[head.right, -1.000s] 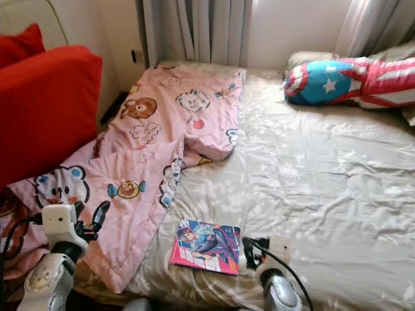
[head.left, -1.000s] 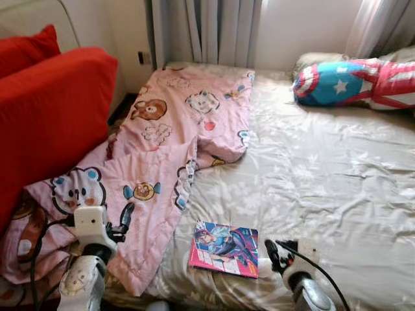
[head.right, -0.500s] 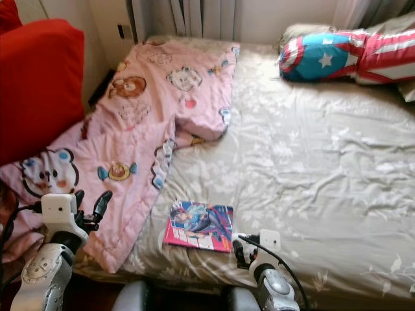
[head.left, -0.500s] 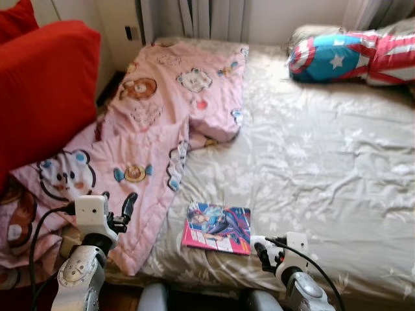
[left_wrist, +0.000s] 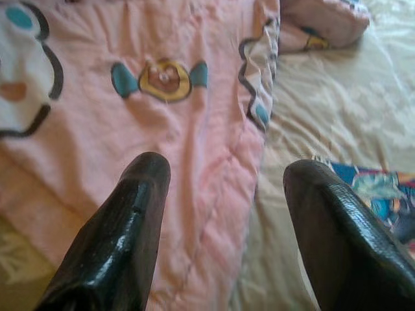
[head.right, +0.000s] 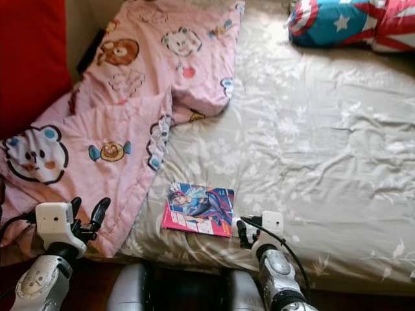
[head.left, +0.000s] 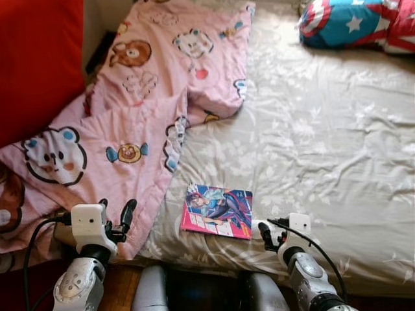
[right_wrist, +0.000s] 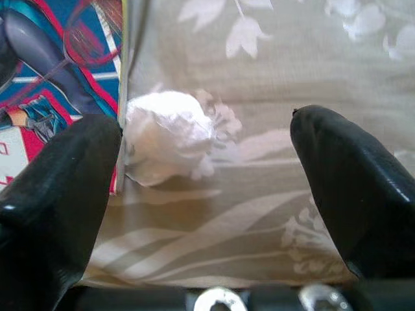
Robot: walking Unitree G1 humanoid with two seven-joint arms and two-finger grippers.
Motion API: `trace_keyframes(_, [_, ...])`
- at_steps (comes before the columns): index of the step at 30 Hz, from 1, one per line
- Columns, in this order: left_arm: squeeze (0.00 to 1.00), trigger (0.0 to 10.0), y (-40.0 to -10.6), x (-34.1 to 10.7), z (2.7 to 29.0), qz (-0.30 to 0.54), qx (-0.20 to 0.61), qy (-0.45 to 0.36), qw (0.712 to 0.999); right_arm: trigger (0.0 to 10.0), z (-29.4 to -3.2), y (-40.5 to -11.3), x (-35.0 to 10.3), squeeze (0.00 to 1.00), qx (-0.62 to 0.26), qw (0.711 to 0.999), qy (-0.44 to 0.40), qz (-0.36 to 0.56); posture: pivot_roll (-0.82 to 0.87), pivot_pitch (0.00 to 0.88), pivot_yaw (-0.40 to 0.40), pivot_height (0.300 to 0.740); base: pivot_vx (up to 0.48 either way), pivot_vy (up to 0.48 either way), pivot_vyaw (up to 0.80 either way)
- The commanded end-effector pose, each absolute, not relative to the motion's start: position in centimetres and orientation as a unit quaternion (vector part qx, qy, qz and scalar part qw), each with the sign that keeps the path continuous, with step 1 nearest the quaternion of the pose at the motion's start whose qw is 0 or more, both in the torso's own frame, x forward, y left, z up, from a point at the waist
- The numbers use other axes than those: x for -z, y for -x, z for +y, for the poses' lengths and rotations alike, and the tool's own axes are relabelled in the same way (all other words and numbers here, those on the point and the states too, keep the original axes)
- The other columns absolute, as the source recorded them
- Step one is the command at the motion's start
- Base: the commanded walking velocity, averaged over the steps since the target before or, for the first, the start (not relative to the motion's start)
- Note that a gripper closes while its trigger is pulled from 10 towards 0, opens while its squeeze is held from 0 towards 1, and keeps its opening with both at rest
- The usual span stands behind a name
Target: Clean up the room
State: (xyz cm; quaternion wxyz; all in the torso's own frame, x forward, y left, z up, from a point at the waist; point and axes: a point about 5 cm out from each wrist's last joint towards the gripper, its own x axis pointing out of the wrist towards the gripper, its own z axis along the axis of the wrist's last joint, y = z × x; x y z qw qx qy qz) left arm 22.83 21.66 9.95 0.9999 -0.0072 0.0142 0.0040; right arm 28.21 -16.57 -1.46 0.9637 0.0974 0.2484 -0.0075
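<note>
Camera now tilted down over bed [head.left: 337, 149]. Right pincer [right_wrist: 207, 214] spread wide, straddling crumpled tissue [right_wrist: 167, 135] beside comic book [head.left: 217, 210]: pickup imminent. Left pincer [left_wrist: 224, 214] spread, idle over pink blanket [head.left: 130, 129].

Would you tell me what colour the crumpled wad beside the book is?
White; the wad shows best in the right wrist view.

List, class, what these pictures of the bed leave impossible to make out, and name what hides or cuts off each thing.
1. Crumpled white wad: right wrist view shows it between the open right gripper fingers; head views hide it behind that gripper.
2. Magazine: cover text too small; right wrist view cuts it off.
3. Star pillow: cropped by the top edge.
4. Floor under the pink blanket: covered by its hanging edge near the left gripper.
</note>
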Motion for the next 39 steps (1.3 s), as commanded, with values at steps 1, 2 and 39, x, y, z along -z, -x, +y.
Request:
trace_keyframes(1, [0.0, 10.0, -22.2, -9.7, 21.5, 0.027, -0.001, 0.013, 1.0, 10.0, -16.8, -27.6, 2.0, 0.0, 0.017, 0.96, -0.107, 0.258, 0.11, 0.336, -0.077, 0.632, 0.0, 0.0, 0.0])
trace_keyframes(2, [0.0, 10.0, -22.1, -9.7, 21.5, 0.028, -0.002, 0.014, 0.999, 10.0, -16.8, -27.6, 2.0, 0.0, 0.017, 0.959, -0.111, 0.26, 0.11, 0.337, -0.077, 0.632, 0.0, 0.0, 0.0])
trace_keyframes(39, [0.0, 10.0, -18.7, -12.3, 20.7, 0.035, 0.001, -0.006, 0.999, 0.0, -15.6, -31.9, -1.7, 0.0, 0.013, 0.963, -0.145, 0.227, 0.2, 0.413, -0.061, 0.614, 0.0, 0.0, 0.0])
